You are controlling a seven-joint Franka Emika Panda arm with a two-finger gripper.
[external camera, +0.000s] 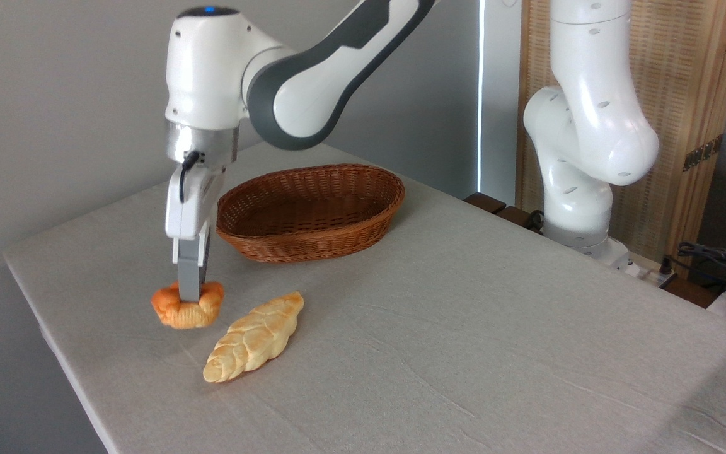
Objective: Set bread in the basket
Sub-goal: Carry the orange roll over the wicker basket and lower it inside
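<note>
Left of centre in the frame, the gripper point(189, 296) points down at a slight tilt with its fingers pinched into the top of the bun point(186, 307). The bun is bright orange and lumpy, and it bulges out on both sides of the fingers. It sits low over the table point(464, 328); whether it touches the cloth or hangs just clear of it, I cannot tell. Right beside it, lower and to the right, lies the loaf point(254, 337), pale yellow and braided, slanting from lower left to upper right, close to the bun but apart from it. Above and to the right of the gripper sits the basket point(310, 211), oval, reddish-brown wicker, near the table's far edge. The arm sweeps in from the top of the frame, its base standing at the right.
</note>
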